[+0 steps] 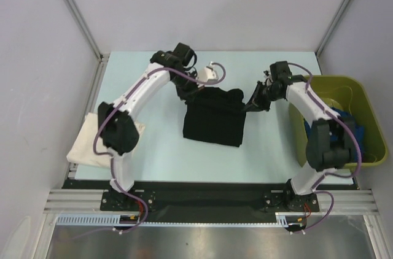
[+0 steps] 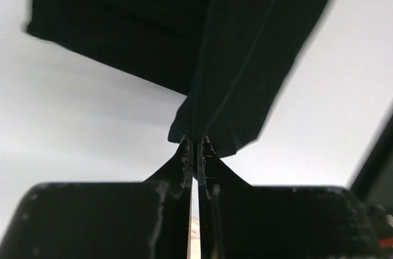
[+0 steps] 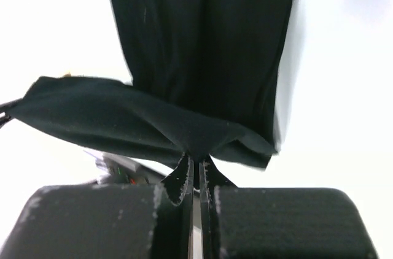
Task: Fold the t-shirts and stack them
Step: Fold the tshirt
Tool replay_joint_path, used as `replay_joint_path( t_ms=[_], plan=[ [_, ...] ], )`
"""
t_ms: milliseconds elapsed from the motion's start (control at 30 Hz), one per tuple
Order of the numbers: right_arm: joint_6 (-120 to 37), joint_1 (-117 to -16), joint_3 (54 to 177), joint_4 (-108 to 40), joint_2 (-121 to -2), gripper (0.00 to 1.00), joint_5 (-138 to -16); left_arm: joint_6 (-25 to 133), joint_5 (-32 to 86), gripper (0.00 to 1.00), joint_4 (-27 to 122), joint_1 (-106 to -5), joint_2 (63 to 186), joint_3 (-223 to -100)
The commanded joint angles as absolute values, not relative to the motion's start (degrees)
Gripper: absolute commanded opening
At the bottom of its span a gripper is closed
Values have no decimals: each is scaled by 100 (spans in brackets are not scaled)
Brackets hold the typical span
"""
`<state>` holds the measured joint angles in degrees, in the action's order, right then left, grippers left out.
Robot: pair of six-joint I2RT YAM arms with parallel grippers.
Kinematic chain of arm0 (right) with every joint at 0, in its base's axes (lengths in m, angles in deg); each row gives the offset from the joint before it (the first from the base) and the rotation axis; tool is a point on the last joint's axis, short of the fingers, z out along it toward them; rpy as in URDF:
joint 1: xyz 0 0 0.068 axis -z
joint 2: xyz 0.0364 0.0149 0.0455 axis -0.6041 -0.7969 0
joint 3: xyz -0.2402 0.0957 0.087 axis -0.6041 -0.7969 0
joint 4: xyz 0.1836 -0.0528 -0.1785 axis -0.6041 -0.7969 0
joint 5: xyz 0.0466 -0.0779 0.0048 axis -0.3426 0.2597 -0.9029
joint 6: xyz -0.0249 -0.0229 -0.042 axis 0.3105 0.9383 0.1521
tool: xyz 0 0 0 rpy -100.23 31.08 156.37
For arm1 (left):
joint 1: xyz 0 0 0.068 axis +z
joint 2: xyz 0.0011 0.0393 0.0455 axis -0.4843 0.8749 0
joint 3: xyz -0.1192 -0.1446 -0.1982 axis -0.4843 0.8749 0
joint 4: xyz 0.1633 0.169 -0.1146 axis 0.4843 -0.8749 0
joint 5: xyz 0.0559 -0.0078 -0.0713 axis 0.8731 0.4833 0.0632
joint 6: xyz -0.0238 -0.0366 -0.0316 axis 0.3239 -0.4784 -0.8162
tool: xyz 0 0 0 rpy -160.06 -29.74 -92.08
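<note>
The black t-shirt point(image 1: 215, 118) lies partly folded in the middle of the table. My left gripper point(image 1: 187, 94) is shut on its far left corner; the left wrist view shows the cloth point(image 2: 245, 56) pinched at the fingertips. My right gripper point(image 1: 250, 107) is shut on its far right corner, and the right wrist view shows the cloth point(image 3: 196, 87) hanging from the pinch. The far edge is lifted off the table. The cream t-shirt point(image 1: 86, 148) lies at the table's left edge, partly under the left arm. The blue t-shirt point(image 1: 353, 130) sits in the bin.
The olive-green bin point(image 1: 362, 93) stands at the right edge of the table, beside the right arm. A small white camera housing sits on the left wrist. Grey walls close in the back and sides.
</note>
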<state>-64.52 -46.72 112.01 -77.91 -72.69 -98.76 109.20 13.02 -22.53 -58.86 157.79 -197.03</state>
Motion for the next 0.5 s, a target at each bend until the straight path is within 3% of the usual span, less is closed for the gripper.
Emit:
replay_joint_path(
  t_ms=[0, 200, 400, 467],
  plan=[
    [-6298, -4315, 11743, -7239, -8014, 0, -9916, 10492, 1798, 0, -2025, -5701, 16388, -20833],
    [-6570, -4138, 12332, -6817, -8919, 0, -9899, 10166, 2396, 0, -1682, -5472, 17689, -22023],
    [-6921, -4077, 12482, -6325, -9245, 0, -9707, 10052, 2704, 0, -1023, -5454, 18015, -21928],
    [-7009, -4068, 12491, -6167, -9403, 10, -9645, 9938, 2792, 0, -733, -5454, 18068, -21884]
  ],
)
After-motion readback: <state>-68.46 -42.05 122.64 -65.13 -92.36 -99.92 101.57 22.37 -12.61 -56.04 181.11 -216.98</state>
